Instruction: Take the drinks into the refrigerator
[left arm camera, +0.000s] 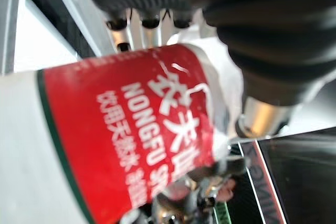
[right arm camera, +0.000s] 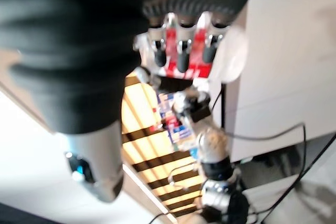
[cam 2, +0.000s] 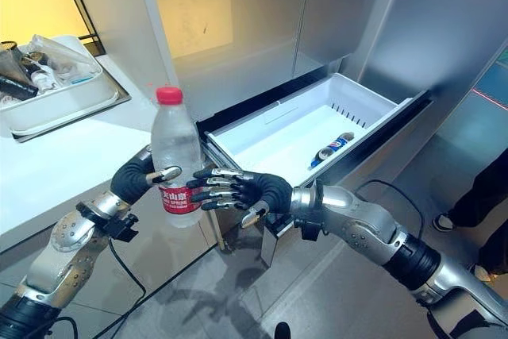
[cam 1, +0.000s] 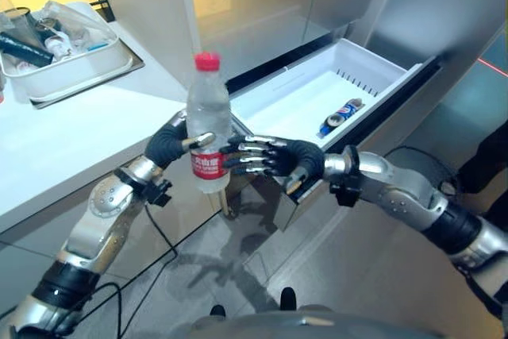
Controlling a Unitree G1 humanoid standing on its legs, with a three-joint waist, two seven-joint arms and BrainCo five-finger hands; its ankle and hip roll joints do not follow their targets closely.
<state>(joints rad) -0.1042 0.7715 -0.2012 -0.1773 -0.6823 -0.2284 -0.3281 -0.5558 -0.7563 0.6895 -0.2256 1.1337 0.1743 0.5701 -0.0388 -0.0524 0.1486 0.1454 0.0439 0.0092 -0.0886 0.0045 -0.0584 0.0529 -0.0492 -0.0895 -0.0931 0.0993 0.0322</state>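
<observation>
Standing upright in mid-air, the water bottle has its red cap at the top and its long axis close to vertical; the red label wraps its lower part. It is held in front of the white counter and just ahead of the near corner of the open drawer.

The left hand has its fingers and thumb curled round the bottle at label height. The right hand reaches in from the opposite side with its fingers nearly straight and spread, the dark tips touching the label; its thumb hangs apart below. The right wrist view shows the same fingertips against the red label.

The drawer is pulled out from the grey refrigerator front. A blue drink can lies on its side on the drawer floor, near the far right wall, well apart from the bottle.

On the counter, to the robot's left, a white tray holds assorted small items, too cluttered to identify. A person's leg and shoe show at the right edge on the floor.
</observation>
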